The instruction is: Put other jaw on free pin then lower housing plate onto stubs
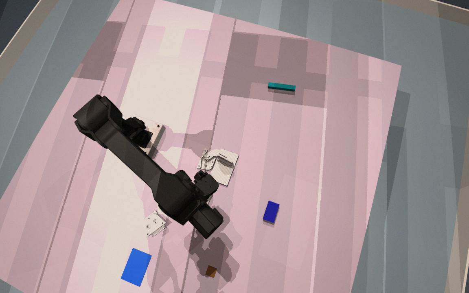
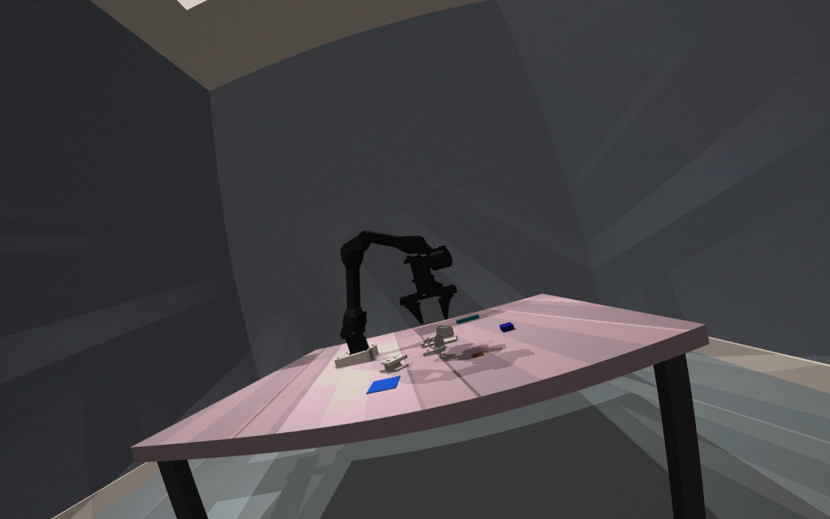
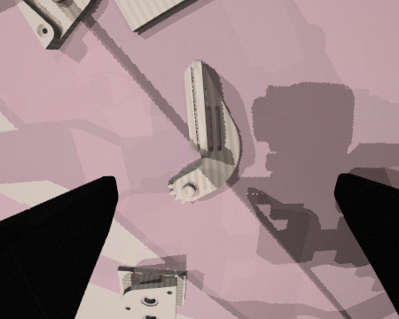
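From left to right in the top view: a flat blue sheet lies near the front of the pink table. Beyond it is the housing plate, its two round holes uppermost, well apart from the gear base. The arm's pale mounting plate stands farther back. The gear base bears the mounted jaw, which reaches over a ribbed slab. Beside this group, the gripper hangs above the table, fingers wide apart with nothing between them. Beneath it lies the loose toothed jaw, off the free pin. Farther right follow a small brown block, a dark blue block and a teal bar.
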`<state>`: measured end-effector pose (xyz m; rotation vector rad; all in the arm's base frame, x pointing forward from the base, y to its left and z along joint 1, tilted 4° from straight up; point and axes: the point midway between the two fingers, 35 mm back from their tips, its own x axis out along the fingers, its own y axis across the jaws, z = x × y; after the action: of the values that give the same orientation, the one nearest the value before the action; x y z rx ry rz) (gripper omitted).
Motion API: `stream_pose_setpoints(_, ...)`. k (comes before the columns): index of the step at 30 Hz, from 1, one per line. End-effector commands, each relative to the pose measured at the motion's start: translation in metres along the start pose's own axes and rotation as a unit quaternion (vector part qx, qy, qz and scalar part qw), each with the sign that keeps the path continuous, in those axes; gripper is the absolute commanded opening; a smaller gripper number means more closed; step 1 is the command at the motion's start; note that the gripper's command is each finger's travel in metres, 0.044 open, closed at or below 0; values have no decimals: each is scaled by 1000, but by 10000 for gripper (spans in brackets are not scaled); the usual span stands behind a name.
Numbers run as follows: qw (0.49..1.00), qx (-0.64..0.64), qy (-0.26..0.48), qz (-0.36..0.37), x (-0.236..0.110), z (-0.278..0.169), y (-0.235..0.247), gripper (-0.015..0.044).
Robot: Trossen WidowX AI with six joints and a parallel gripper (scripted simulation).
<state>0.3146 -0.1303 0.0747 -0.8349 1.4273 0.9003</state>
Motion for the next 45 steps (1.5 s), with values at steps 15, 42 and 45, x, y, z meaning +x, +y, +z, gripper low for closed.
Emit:
stream_pose_setpoints(15, 1000, -28, -2, -1, 39, 1, 4, 440)
stream_pose_setpoints(42, 1000, -28, -2, -1, 39, 1, 4, 440)
stream_pose_setpoints(45, 1000, -28, -2, -1, 39, 1, 4, 440)
